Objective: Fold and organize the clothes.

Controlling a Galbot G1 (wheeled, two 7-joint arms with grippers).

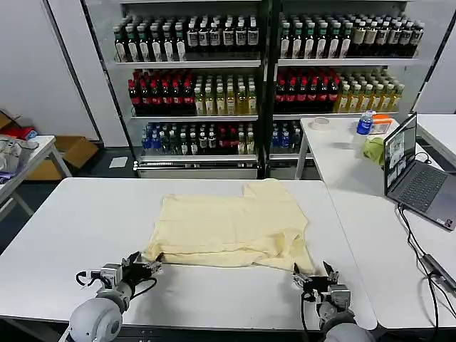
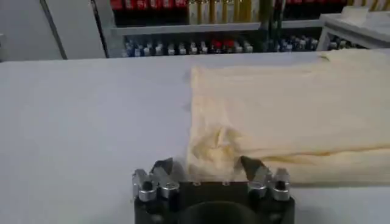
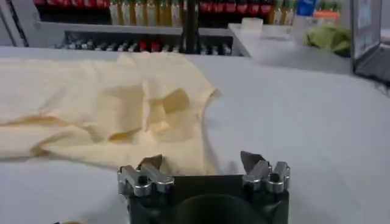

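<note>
Nearest the head camera, the white table (image 1: 85, 228) carries the cream T-shirt (image 1: 231, 224), spread flat just ahead of both pincers. At its near left corner sits the left gripper (image 1: 147, 267), jaws wide, straddling the hem; the right gripper (image 1: 318, 279), also wide, meets the near right corner.

Bright, even overhead light, soft shadows under the T-shirt (image 1: 231, 224); wrist views slightly blurred, backgrounds unfocused.
</note>
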